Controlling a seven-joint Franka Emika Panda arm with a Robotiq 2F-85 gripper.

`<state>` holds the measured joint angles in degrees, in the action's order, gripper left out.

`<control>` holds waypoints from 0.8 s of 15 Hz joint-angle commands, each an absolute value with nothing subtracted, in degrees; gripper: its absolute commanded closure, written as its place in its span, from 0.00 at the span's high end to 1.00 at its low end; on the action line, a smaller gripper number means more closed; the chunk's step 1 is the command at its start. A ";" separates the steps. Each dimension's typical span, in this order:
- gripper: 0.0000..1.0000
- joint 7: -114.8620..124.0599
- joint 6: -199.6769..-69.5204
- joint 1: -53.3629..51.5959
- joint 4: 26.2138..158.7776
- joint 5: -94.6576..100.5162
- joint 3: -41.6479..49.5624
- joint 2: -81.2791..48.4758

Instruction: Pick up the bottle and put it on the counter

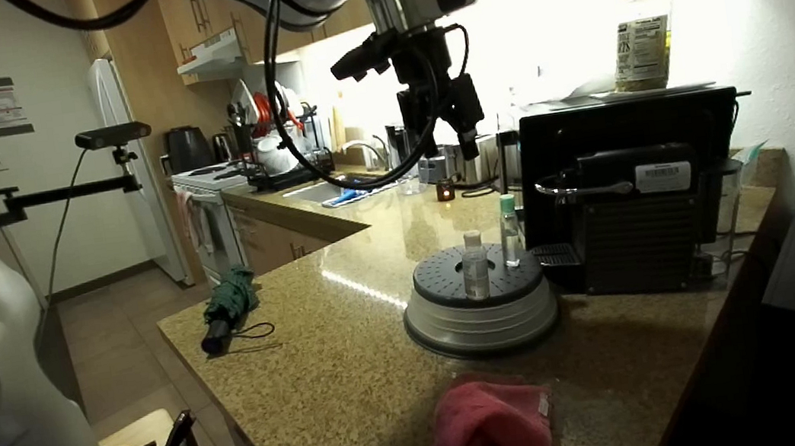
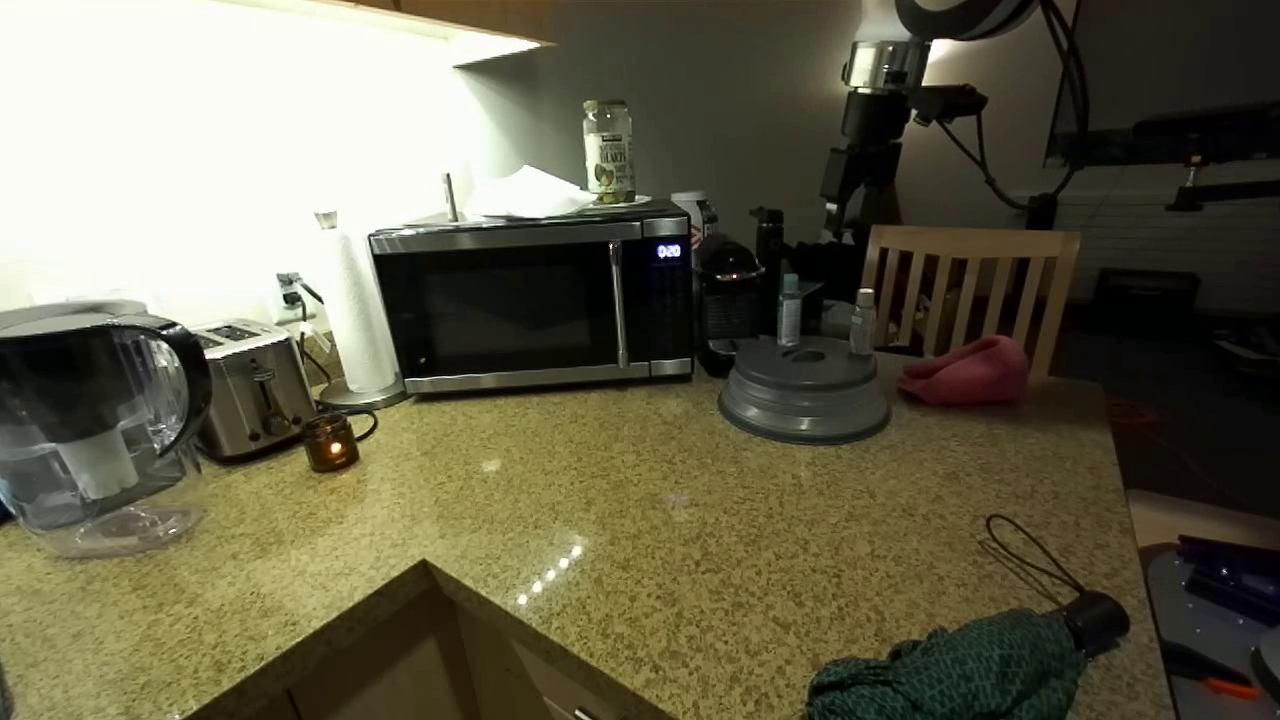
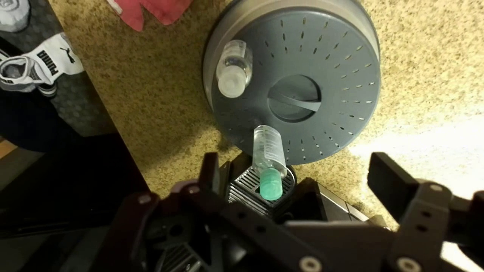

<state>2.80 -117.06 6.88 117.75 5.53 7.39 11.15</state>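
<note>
Two small clear bottles stand upright on a round grey vented cover (image 1: 443, 278), which rests on the speckled tan counter (image 1: 325, 371). One bottle (image 1: 512, 242) has a green cap; the other bottle (image 1: 477, 278) has a pale cap. Which of them the task means I cannot tell. Both show in both exterior views. My gripper (image 1: 451, 151) hangs well above them, pointing down. In the wrist view, its fingers (image 3: 393, 185) are wide apart with nothing held. The green-capped bottle (image 3: 269, 147) appears between them, nearer the left finger, but lower down and untouched.
Beside the cover stands a black coffee machine (image 1: 642, 214), with the microwave (image 2: 520, 310) behind it bearing a tall jar (image 2: 609, 155). A red-pink cloth (image 1: 493, 425) lies close by. Toward the counter's edge is a folded green umbrella (image 1: 229, 299). A lit candle (image 2: 331, 443) sits near the toaster.
</note>
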 commanded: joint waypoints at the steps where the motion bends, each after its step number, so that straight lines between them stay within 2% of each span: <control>1: 1.00 5.63 -116.95 7.91 121.36 6.32 7.20 14.13; 12: 1.00 13.65 -116.55 8.45 123.97 7.40 5.52 14.83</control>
<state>10.82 -117.06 7.54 123.09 5.58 6.21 13.72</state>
